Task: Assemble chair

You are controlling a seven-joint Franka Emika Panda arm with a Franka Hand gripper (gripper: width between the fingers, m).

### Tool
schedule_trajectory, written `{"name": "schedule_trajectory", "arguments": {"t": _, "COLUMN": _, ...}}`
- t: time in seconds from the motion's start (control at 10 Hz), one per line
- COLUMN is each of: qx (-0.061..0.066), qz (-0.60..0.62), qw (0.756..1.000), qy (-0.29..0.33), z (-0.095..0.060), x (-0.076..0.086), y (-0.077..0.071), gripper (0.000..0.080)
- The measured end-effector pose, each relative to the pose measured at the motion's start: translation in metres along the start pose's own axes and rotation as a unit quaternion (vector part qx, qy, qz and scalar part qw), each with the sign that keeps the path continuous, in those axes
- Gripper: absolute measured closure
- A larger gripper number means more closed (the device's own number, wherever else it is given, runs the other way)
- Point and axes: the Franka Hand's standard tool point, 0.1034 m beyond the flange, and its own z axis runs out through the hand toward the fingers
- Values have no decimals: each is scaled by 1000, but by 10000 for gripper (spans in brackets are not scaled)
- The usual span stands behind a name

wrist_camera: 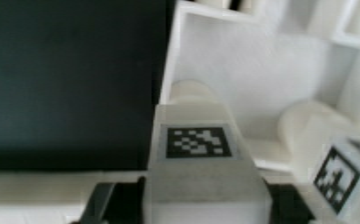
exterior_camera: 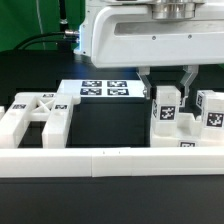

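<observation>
Exterior view. Black tabletop (exterior_camera: 110, 125). The arm's white housing (exterior_camera: 130, 35) fills the upper middle and hides whatever lies behind it. The pincer (exterior_camera: 167, 92) hangs below it, one dark finger on each side of the top of an upright square post (exterior_camera: 166, 108), whose tag faces the camera. The jaws look pressed onto the post's sides, pinching it.

- The post stands toward the exterior view's right, among a cluster of tagged white chair pieces (exterior_camera: 210, 112) that sit just beside it on that side.
- The X-braced panel (exterior_camera: 35, 115) lies flat toward the exterior view's left, well apart from the post.
- The marker board (exterior_camera: 105, 90) lies flat farther back, between the panel and the post.
- A long low white border rail (exterior_camera: 100, 160) runs across the front and cuts off the feet of the pieces behind it.

Wrist view. The square post (wrist_camera: 198, 140) runs up the middle, tag toward the lens. The pincer (wrist_camera: 198, 208) has dark fingers (wrist_camera: 120, 205) hard against both of the post's sides, with no gap visible.

- Bare tabletop (wrist_camera: 70, 80) lies on one side.
- A white frame piece (wrist_camera: 248, 50) and a rounded white part (wrist_camera: 319, 120) crowd close on the other.
- A second tagged piece (wrist_camera: 346, 165) sits near the post, blurred.
</observation>
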Motion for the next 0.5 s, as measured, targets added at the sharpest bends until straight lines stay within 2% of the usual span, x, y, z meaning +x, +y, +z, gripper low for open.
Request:
{"name": "schedule_trajectory", "arguments": {"t": 0.2, "qx": 7, "qz": 139, "qw": 990, "qy": 11, "z": 0, "x": -1, "y": -5, "gripper": 514}}
{"name": "schedule_trajectory", "arguments": {"t": 0.5, "qx": 25, "qz": 303, "qw": 952, "qy": 19, "z": 1, "x": 0, "y": -9, "gripper": 514}}
